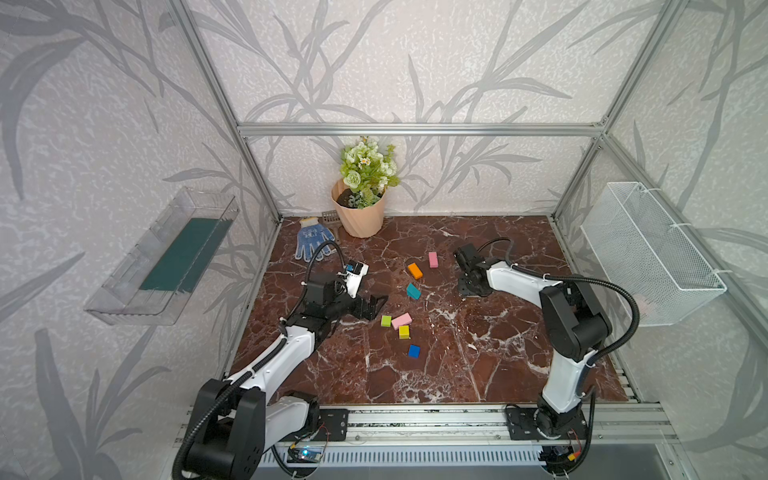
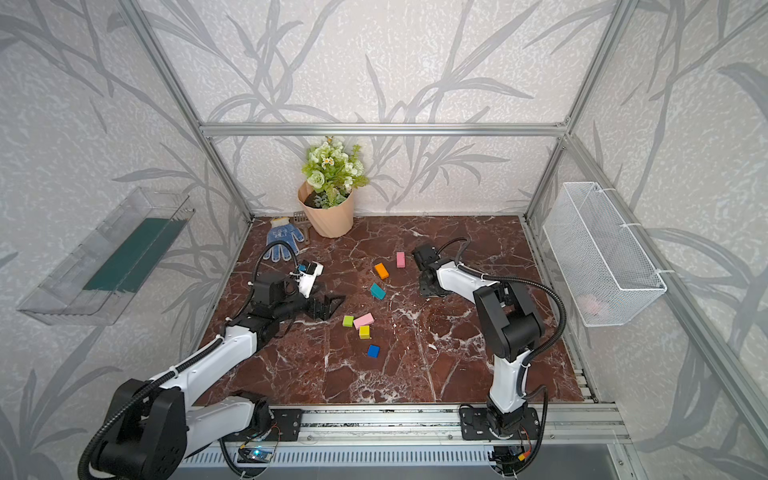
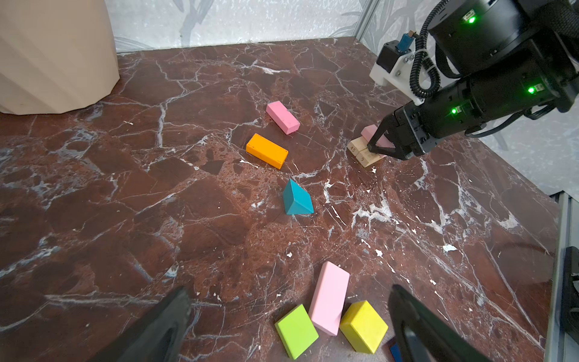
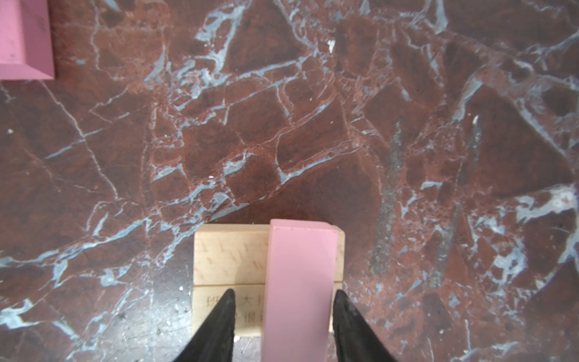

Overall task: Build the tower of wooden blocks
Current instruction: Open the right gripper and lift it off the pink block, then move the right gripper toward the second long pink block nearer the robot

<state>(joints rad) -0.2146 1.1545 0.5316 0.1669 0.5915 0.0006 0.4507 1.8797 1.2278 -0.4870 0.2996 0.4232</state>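
Black left gripper [image 1: 376, 306]: jaws flung wide, poised just beside the lime cube [image 1: 386, 321].
Cluster: lime cube, pale pink bar [image 1: 401, 320], yellow cube [image 1: 404, 332]; blue cube [image 1: 414, 351] nearby.
Scattered: teal wedge [image 1: 413, 291], orange bar [image 1: 414, 271], far pink bar [image 1: 433, 259].
Tower [image 3: 360, 150]: two plain-wood bars [image 4: 228, 254] side by side, top pink bar [image 4: 299, 275] lying across.
Right gripper [image 4: 284, 291]: released, fingers [image 4: 219, 319] straddling top pink bar, one clear.

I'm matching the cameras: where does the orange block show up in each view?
Top view: orange block, mid-scene, slightly toward the back.
Top view: same spot.
Left wrist: near mid-picture.
Right wrist: not in it.
Shared landmark: the loose pink block beside it.
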